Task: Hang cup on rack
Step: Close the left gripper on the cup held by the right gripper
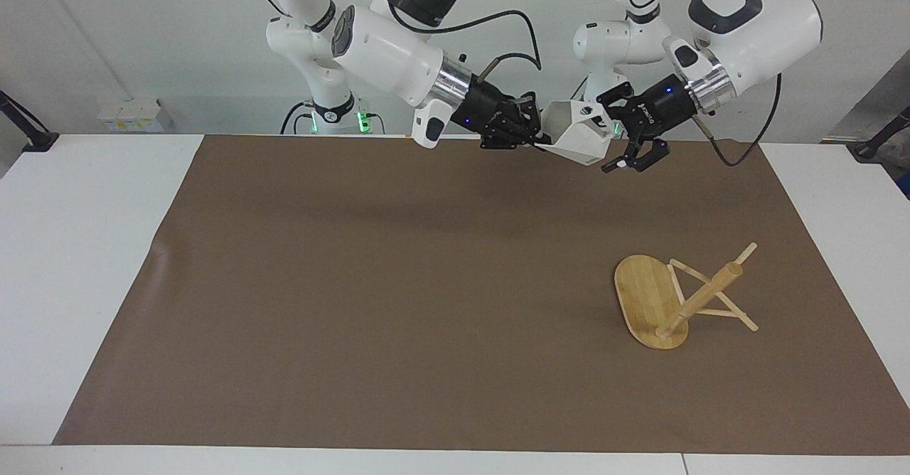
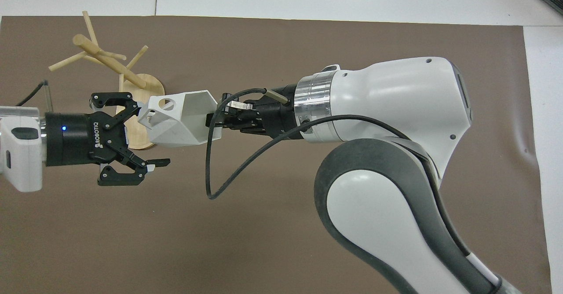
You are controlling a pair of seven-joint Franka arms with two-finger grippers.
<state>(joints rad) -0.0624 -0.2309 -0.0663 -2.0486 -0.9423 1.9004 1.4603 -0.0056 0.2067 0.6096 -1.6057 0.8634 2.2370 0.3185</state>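
The white faceted cup (image 1: 577,139) (image 2: 179,122) hangs in the air on its side over the mat, well in from its edge. My right gripper (image 1: 534,141) (image 2: 216,120) is shut on its rim wall. My left gripper (image 1: 610,137) (image 2: 147,135) is open at the cup's handle end, one finger by the pierced handle and the other below the cup's base; I cannot tell if they touch. The bamboo rack (image 1: 672,297) (image 2: 115,67) sits on the mat toward the left arm's end, its post slanting.
A brown mat (image 1: 370,297) (image 2: 272,34) covers most of the white table (image 1: 78,262). A black cable (image 2: 228,170) loops down from the right wrist. The rack's thin pegs (image 1: 725,313) stick out low over the mat.
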